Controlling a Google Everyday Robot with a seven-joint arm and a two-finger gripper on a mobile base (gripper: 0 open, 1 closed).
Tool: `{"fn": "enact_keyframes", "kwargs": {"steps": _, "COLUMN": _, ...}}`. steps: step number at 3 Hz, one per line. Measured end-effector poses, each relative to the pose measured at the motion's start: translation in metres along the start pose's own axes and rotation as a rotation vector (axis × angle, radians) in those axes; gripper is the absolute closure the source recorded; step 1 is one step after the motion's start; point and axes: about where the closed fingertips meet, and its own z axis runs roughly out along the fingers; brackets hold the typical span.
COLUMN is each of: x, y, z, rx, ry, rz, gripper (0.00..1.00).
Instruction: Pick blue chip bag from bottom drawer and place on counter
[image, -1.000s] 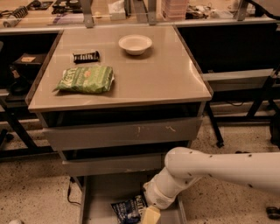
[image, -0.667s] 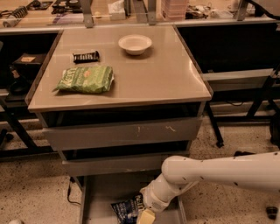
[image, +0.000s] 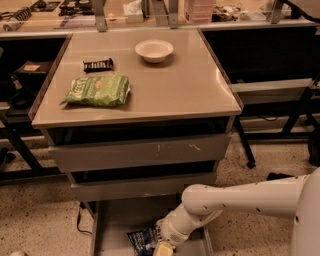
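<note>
1. Counter (image: 190, 85): sitting from the centre of the view up toward 12 o'clock. Bare top is showing toward 3 o'clock, which I am judging the likeliest spot for the drop.
2. Bottom drawer (image: 117, 225): standing pulled out at 6 o'clock, grey floor showing.
3. Arm (image: 240, 197): mine, reaching in from 4 o'clock and bending down into the drawer.
4. Green chip bag (image: 97, 90): lying on the counter toward 9 o'clock. Not the one I am after.
5. Bowl (image: 154, 50): sitting on the counter toward 12 o'clock.
6. Blue chip bag (image: 145, 240): lying on the drawer floor near 6 o'clock, partly hidden under my wrist.
7. Candy bar (image: 98, 64): lying at 12 o'clock of the green chip bag.
8. Pincer (image: 164, 247): hanging low in the drawer at the bottom edge of the view. The blue chip bag is lying just beside it at its 10 o'clock, seemingly touching. I cannot tell how wide the pincer is standing, nor whether it is holding anything.

Step in hand, as I am judging it: taking hold of the bag in the drawer, lift not yet begun. The next move is calling for a firm hold on the crinkly foil, then a rise clear of the drawer fronts overhead toward 12 o'clock.
</note>
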Motion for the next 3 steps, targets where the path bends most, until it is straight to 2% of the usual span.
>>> {"fn": "enact_keyframes", "kwargs": {"steps": 1, "x": 0.000, "y": 0.006, "z": 0.001, "rx": 0.007, "ry": 0.035, "rz": -0.006, "gripper": 0.00}}
{"fn": "enact_keyframes", "kwargs": {"steps": 2, "x": 0.003, "y": -0.011, "z": 0.014, "rx": 0.062, "ry": 0.041, "rz": -0.026, "gripper": 0.00}}
{"fn": "enact_keyframes", "kwargs": {"steps": 3, "x": 0.003, "y": -0.046, "z": 0.028, "rx": 0.112, "ry": 0.020, "rz": -0.050, "gripper": 0.00}}
